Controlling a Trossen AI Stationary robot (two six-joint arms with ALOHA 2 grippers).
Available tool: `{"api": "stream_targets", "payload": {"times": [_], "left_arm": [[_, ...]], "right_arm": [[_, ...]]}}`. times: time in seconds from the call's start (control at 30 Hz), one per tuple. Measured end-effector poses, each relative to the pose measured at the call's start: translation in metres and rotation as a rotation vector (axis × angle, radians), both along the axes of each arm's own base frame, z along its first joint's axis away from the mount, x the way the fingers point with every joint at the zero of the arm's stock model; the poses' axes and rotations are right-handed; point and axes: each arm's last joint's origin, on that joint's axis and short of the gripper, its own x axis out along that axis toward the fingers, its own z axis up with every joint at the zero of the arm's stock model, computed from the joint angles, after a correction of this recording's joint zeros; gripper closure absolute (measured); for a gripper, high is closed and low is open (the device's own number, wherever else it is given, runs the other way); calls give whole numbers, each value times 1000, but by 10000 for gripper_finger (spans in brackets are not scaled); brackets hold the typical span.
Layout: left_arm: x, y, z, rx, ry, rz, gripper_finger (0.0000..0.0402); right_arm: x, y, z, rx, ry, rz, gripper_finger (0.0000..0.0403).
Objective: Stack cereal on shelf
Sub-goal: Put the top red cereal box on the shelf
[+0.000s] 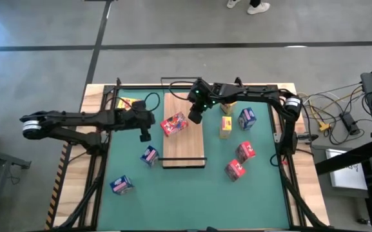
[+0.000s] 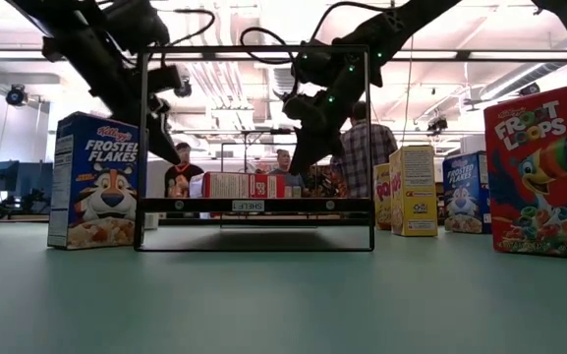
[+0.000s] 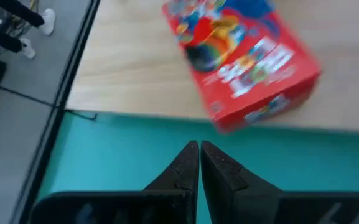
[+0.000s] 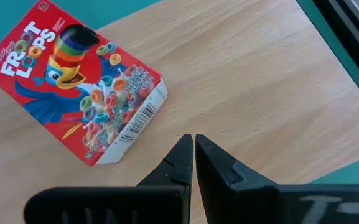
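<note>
One red cereal box (image 1: 174, 124) lies flat on the shelf (image 1: 184, 152); both end effectors, left (image 1: 145, 136) and right (image 1: 194, 118), are pinched together and empty, so standing it upright comes next.

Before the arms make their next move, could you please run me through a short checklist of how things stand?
1. Shelf on the green mat, board unobstructed: ok.
2. Red box already on the shelf, lying flat: ok, though askew.
3. Left tool empty, fingers shut, over the mat beside the shelf: ok.
4. Right tool empty, fingers shut, over the board beside the red box: ok.
5. All boxes shelved: not ok; blue box and others remain on the mat.
6. All nine boxes accounted for: cannot tell.
</note>
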Motion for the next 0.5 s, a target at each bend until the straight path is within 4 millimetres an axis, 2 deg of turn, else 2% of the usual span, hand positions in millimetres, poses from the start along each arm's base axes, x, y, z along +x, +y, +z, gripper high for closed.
{"api": "stream_targets", "payload": {"times": [0.13,0.27,0.5], "left_arm": [[1,5,-6,66,94,-93,401],[7,5,-13,55,132,-289,401],[20,13,-27,80,142,-293,401]], "right_arm": [[0,0,0,0,0,-1,394],[0,0,0,-3,-6,0,394],[1,1,0,21,-17,21,394]]}}
